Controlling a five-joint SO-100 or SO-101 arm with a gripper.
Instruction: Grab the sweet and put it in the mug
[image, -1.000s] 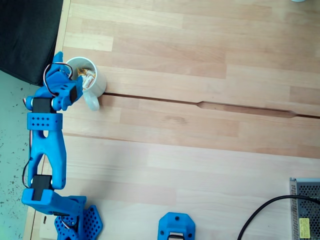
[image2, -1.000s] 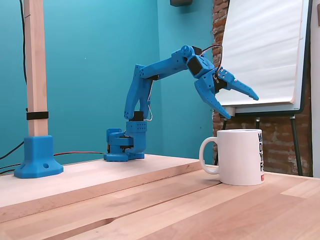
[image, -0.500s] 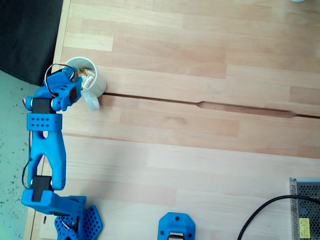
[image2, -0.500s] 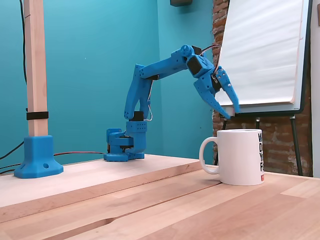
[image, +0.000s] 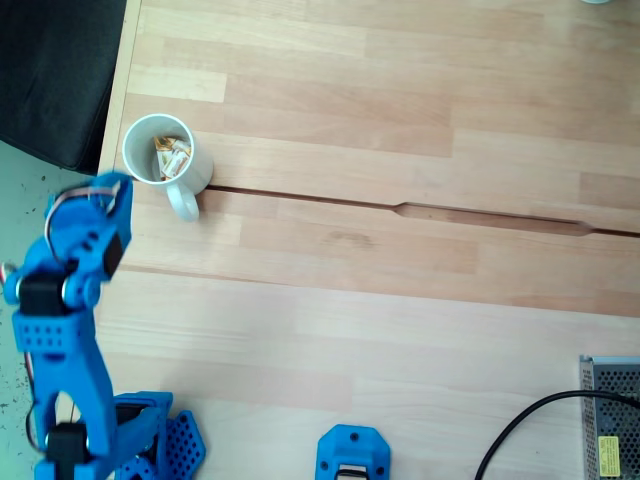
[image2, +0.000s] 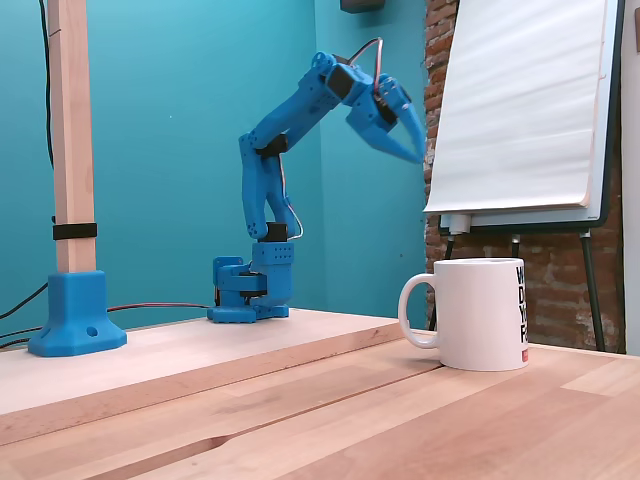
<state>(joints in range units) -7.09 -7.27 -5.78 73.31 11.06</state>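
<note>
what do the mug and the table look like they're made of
The mug: likely glazed ceramic, white, smooth, with a soft sheen. The table: light wood planks, probably beech or birch, showing grain and joined strips, matte finish.

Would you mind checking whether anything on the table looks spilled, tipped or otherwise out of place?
Nothing stands out. The mug stands upright on the table, the sweet lies inside it, and the gripper is raised well above and apart from it. Nothing looks spilled.
</note>
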